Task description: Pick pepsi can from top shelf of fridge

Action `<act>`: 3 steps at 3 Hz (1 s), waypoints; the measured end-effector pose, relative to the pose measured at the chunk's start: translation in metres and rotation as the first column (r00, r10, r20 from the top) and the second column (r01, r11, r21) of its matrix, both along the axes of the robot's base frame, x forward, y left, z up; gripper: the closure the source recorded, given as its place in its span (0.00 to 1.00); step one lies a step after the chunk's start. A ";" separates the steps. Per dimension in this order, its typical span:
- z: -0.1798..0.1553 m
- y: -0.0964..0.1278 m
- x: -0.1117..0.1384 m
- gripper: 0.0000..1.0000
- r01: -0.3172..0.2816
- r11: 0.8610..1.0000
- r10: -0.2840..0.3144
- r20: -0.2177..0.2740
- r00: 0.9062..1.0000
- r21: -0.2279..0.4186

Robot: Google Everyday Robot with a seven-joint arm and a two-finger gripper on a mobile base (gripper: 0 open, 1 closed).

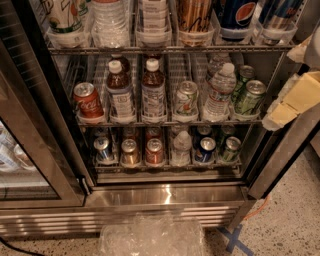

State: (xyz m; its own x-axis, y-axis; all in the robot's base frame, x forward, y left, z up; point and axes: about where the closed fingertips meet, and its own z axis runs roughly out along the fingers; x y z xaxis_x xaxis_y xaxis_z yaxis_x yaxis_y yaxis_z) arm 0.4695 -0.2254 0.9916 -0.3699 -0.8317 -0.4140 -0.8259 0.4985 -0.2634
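Observation:
The fridge (165, 196) stands open in front of me, with several wire racks of drinks. The top shelf (165, 49) runs along the top of the view, with clear plastic trays on its front rail. The pepsi can (236, 14) stands in a tray on it, second from the right; only its dark blue lower part with the round logo shows. My gripper (285, 107), cream and yellow, is at the right edge by the fridge's right frame. It is level with the middle rack, below and to the right of the pepsi can and apart from it.
The glass door (30, 130) at the left is shut. The middle rack holds a red Coca-Cola can (88, 101), two brown bottles, a water bottle (220, 92) and green cans (250, 97). More cans stand on the lowest rack. A clear plastic object (150, 236) lies on the floor.

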 end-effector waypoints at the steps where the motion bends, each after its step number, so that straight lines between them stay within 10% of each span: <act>1: 0.000 0.000 0.000 0.00 0.000 1.000 0.000 0.000 1.000 0.001; 2: 0.010 0.011 0.012 0.00 0.045 0.993 -0.051 0.050 0.997 0.108; 3: 0.023 0.024 0.032 0.00 0.125 0.939 -0.160 0.084 0.984 0.320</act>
